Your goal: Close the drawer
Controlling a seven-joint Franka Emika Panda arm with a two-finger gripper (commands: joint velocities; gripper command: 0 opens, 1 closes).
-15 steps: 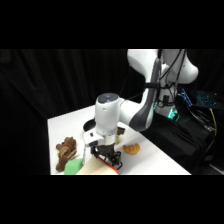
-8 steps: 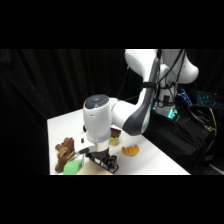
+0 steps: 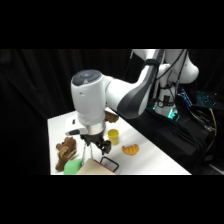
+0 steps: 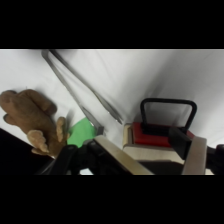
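The arm (image 3: 131,92) reaches from the upper right over the white table (image 3: 150,156) and hangs its gripper (image 3: 98,148) low at the table's front edge, right above the drawer (image 3: 108,163). In the side view the drawer front shows as a small red-rimmed panel at the bottom edge of the table, w/ the pale box (image 3: 93,167) just left of it; the gripper's black fingers sit right over the two, with a clear gap between.

Wrist view: the drawer (image 4: 160,135) is at lower right, red front panel facing up-frame, its black loop handle (image 4: 167,114) sticking out over bare table. The beige box (image 4: 150,155) runs along the bottom beneath it. A dark finger (image 4: 181,141) hangs in front of the right part of the red panel. Can't tell how far apart the fingers stand — the other one isn't clear among the dark linkage at bottom left.

Other stuff: metal tongs (image 4: 80,87) lie diagonally from top left down toward the drawer's left corner, tips just beside it. A green block (image 4: 81,134) sits by the tong tips, next to the box. A brown plush toy (image 4: 31,117) is at far left, touching the green block. In the side view, a yellow cup (image 3: 113,136) stands behind the gripper and an orange croissant-like item (image 3: 130,149) lies right of it, apart from the drawer.
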